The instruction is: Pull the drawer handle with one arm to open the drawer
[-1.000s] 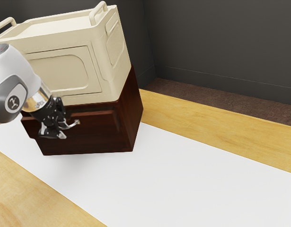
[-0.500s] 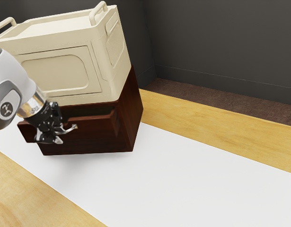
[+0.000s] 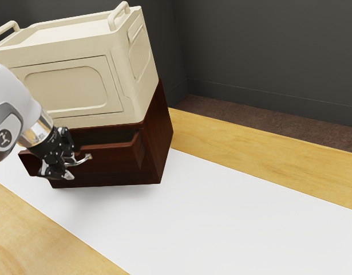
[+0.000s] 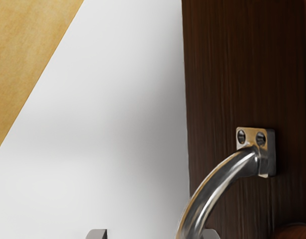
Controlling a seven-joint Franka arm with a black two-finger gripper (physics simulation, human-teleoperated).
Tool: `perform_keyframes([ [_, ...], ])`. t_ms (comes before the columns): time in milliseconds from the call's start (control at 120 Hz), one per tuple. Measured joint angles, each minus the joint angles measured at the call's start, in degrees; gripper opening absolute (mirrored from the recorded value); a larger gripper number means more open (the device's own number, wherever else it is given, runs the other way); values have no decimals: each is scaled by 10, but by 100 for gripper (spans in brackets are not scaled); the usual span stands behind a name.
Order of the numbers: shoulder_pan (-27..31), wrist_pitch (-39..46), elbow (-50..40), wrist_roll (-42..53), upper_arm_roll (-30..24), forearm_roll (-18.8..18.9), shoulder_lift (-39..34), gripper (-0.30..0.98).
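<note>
My gripper [image 3: 71, 164] is at the dark wooden drawer [image 3: 115, 157], its fingers spread around the curved metal handle [image 3: 84, 159]. The drawer front stands out from the cabinet [image 3: 159, 140], and a dark opening shows behind its top edge. In the wrist view, the gripper [image 4: 153, 234] has its two fingertips far apart at the lower edge. The shiny handle [image 4: 217, 180] curves from its screwed mount on the drawer front [image 4: 237, 64] to beside one fingertip, with a wide gap to the other. The handle's far end is hidden.
A large cream box [image 3: 78, 89] with raised handles sits on top of the cabinet. White sheeting [image 3: 210, 223] covers the middle of the wooden table [image 3: 267, 152] around the cabinet's base. A dark wall [image 3: 267, 51] stands behind.
The drawer has slid out from nearly flush with the cabinet, exposing part of its inside. My hand has moved with it, toward the exterior view's left and slightly downward in that view.
</note>
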Motion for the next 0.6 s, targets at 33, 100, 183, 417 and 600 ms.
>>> perform_keyframes([
  [33,0,1,-3,0,0,0,-3,19],
  [100,0,3,-11,1,0,0,-10,20],
  [183,0,5,-19,2,0,-1,-18,21],
  [417,-4,10,-33,4,0,-1,-33,22],
  [600,-3,11,-52,5,0,0,-53,22],
])
